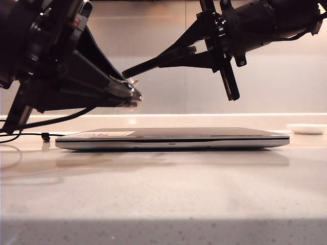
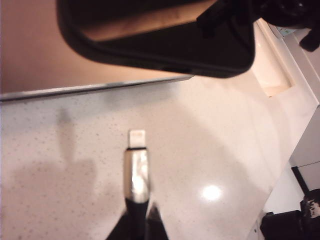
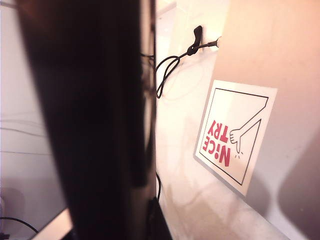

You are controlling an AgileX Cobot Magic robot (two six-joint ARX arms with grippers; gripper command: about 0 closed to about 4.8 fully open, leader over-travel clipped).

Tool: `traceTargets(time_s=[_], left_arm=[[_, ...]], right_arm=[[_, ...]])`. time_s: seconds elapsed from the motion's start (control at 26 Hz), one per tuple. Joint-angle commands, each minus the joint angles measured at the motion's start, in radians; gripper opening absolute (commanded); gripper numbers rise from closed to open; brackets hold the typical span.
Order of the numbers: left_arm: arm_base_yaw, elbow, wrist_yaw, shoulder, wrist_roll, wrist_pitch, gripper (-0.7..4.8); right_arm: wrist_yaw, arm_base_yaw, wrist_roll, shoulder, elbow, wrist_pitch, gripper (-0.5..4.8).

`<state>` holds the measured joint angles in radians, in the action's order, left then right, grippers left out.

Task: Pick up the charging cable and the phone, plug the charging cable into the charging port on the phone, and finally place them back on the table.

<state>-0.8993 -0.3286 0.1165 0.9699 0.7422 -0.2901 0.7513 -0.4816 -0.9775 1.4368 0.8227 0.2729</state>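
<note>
My left gripper [image 1: 132, 95] is shut on the charging cable's silvery plug [image 2: 137, 167], whose tip points at the phone [image 2: 160, 35]. The plug's tip stands a short gap away from the phone's end edge, where the charging port [image 2: 175, 69] shows as a dark slot, off to one side of the plug's line. My right gripper [image 1: 190, 53] holds the black phone [image 1: 158, 61] in the air, tilted down towards the left gripper. In the right wrist view the phone [image 3: 90, 120] is a dark upright slab left of the middle. The cable's cord [image 1: 61, 120] trails down to the table [image 1: 163, 194], with a loop [image 3: 165, 75] lying there.
A closed silver-grey laptop [image 1: 173, 139] with a pale sticker [image 3: 235, 135] lies on the table right under both grippers. A small white dish [image 1: 306, 128] stands at the back right. The cable's black band [image 1: 45, 136] rests left of the laptop.
</note>
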Motion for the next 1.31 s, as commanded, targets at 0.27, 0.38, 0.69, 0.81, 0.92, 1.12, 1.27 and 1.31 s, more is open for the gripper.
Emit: traceTargets(time_s=[0.27, 0.38, 0.69, 0.81, 0.92, 1.12, 1.27, 1.31], left_arm=[[-0.001, -0.002, 0.003, -0.002, 0.038, -0.051, -0.06], [-0.001, -0.002, 0.003, -0.002, 0.038, -0.052, -0.06], [-0.001, -0.002, 0.003, -0.002, 0.038, -0.051, -0.06], [-0.001, -0.002, 0.002, -0.002, 0.037, -0.051, -0.06], [-0.001, -0.002, 0.003, -0.002, 0.037, -0.051, -0.06], [-0.001, -0.002, 0.002, -0.002, 0.037, -0.052, -0.06], [-0.001, -0.002, 0.002, -0.002, 0.037, -0.052, -0.06], [-0.001, -0.002, 0.002, -0.002, 0.037, -0.052, -0.06]], right_arm=[[0.005, -0.045, 0.036, 0.0, -0.003, 0.047, -0.06], [-0.003, -0.045, 0.043, 0.008, -0.003, 0.047, -0.06], [-0.043, -0.045, 0.059, 0.008, -0.003, 0.073, -0.06], [-0.021, -0.046, 0.059, 0.008, -0.003, 0.067, -0.06], [-0.013, -0.047, 0.063, 0.012, -0.003, 0.063, -0.06], [0.0, -0.048, 0.067, 0.012, -0.003, 0.061, -0.06], [0.011, -0.051, 0.07, 0.012, -0.003, 0.06, -0.06], [0.011, -0.051, 0.07, 0.012, -0.003, 0.06, -0.06]])
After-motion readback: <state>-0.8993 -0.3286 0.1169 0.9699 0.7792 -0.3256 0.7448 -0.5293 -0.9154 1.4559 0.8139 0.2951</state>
